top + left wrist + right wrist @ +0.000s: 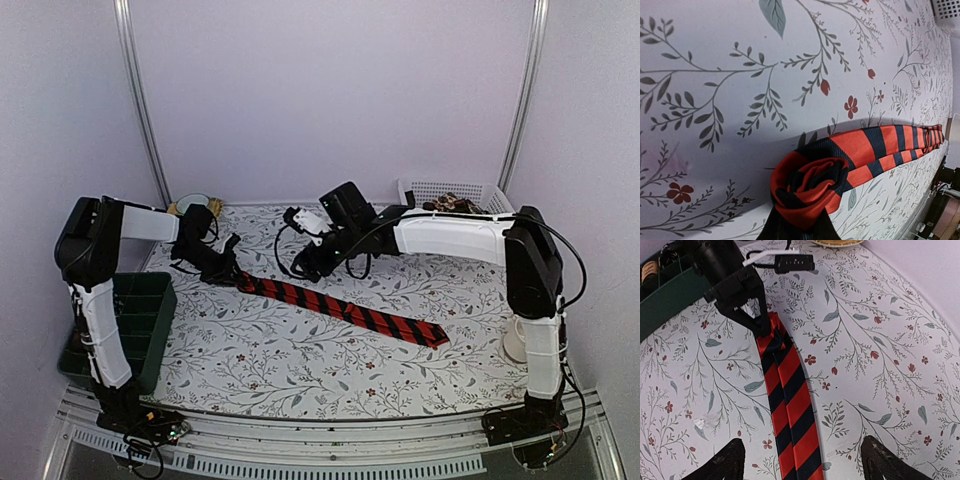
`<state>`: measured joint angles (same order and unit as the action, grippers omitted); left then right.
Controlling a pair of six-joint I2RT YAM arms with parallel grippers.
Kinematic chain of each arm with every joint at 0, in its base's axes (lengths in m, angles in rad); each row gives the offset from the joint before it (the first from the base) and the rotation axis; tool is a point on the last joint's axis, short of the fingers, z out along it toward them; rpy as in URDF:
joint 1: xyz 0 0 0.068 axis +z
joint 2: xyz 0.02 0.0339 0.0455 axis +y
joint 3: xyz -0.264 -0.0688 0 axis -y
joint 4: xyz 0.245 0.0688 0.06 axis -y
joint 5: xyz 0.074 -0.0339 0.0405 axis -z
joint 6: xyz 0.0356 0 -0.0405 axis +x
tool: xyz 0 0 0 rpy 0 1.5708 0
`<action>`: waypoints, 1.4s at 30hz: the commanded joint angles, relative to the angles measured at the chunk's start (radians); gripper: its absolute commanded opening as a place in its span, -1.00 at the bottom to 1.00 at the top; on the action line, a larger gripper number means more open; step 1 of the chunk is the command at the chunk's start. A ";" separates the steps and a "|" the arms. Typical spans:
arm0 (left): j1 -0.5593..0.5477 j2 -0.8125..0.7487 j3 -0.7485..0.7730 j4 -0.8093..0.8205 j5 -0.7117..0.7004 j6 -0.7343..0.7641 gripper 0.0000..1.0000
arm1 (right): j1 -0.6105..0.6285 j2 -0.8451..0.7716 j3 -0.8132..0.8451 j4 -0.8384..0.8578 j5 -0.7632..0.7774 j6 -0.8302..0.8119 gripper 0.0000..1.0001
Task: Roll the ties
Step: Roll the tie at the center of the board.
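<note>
While the roll is only a couple of turns deep, tension is what matters here.

Top view: red striped tie [345, 312] lies flat on the flowered tablecloth [250, 350], running diagonally from centre-left down to lower right. Left gripper [232, 268] is at its upper-left end, clenched on it. Right gripper [308, 266] hovers just right of that, and I can't see it touching the tie. Green bin [140, 310] at the left edge and white basket [455, 188] at upper right are both well apart from the work.

Left wrist view: small coil [807, 187] at lower centre, pinched by dark fingers at the bottom edge. The loose strip leaves toward the right edge. Coil looks a bit skewed, edges not stacked flush.

Right wrist view: right fingers [720, 462] stand wide apart at the bottom corners with nothing in them. The tie runs up the middle between them to the left gripper at upper left.

My read on doing this step well:
- Clamp the core firmly and turn the wrist so the coil walks down the strip.
- Use the right gripper to press or guide the flat part near the coil, so it feeds straight and the edges line up.
- Go slow. Slick fabric will likely spring open if the pinch eases.

Most of the length is unrolled, so it's early days.
</note>
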<state>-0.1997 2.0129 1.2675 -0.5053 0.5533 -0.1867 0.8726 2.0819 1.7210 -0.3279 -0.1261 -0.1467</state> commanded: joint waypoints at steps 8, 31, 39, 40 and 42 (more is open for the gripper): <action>0.007 0.035 -0.017 0.008 0.024 0.012 -0.92 | 0.018 0.217 0.020 -0.081 -0.013 -0.051 0.62; 0.014 0.029 -0.022 0.013 0.022 0.011 -0.48 | 0.019 0.347 0.078 -0.129 -0.007 -0.065 0.47; 0.019 0.029 -0.023 0.018 0.021 0.007 -0.45 | 0.036 0.301 0.019 -0.073 0.073 -0.081 0.16; 0.019 0.031 -0.025 0.019 0.020 0.006 -0.44 | 0.039 0.298 0.014 -0.066 0.084 -0.083 0.13; 0.019 0.030 -0.025 0.019 0.022 0.006 -0.44 | 0.046 0.293 0.006 -0.054 0.103 -0.089 0.07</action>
<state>-0.1902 2.0220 1.2602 -0.4911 0.5755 -0.1841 0.8959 2.3379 1.7706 -0.3828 -0.0944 -0.2150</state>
